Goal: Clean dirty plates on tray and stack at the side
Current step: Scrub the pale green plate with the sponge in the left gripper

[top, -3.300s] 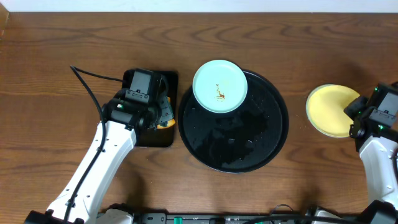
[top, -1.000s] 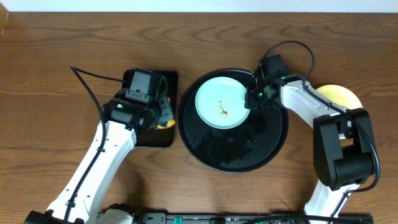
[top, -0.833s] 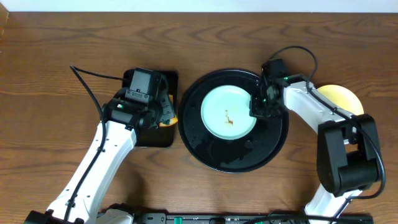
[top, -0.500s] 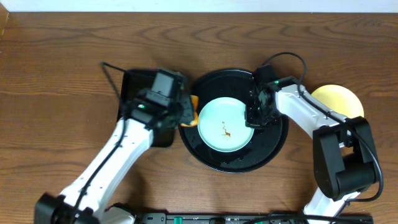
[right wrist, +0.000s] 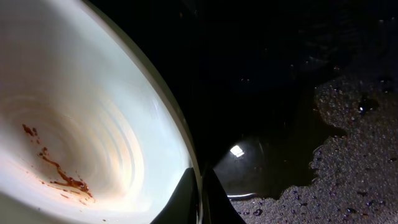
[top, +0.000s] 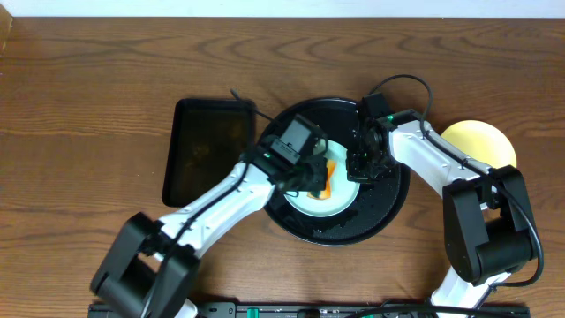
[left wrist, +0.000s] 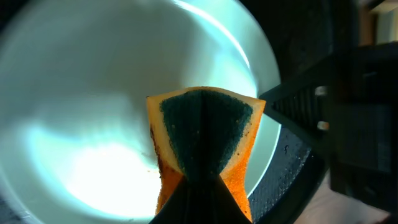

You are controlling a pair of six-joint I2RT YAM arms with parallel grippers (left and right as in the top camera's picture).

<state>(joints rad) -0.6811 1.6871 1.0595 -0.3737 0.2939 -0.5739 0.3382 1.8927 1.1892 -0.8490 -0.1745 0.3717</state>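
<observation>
- Mint plate (right wrist: 74, 118): my right pincer (right wrist: 200, 194) is clamped on its rim, one finger inside and one outside. Both tips show near the bottom of the wrist view.
- My left pincer (left wrist: 202, 186) is squeezed onto an orange sponge (left wrist: 202, 124) with its dark green face folded, held over the plate's well. I cannot tell whether the sponge touches the plate.
- From overhead, my left wrist and the sponge hide the plate's centre. The brown smear (right wrist: 59, 171) shows only in the right wrist view.
- The plate lies inside the round black tray (top: 384, 216) at the middle of the desk. Wet tray floor shows toward the near edge.
- A yellow plate (top: 484, 141) sits on wood toward the right edge, partly hidden by my right arm.
- A rectangular black tray (top: 207, 150) lies just left of the round one. Bare wood runs along the far edge.
</observation>
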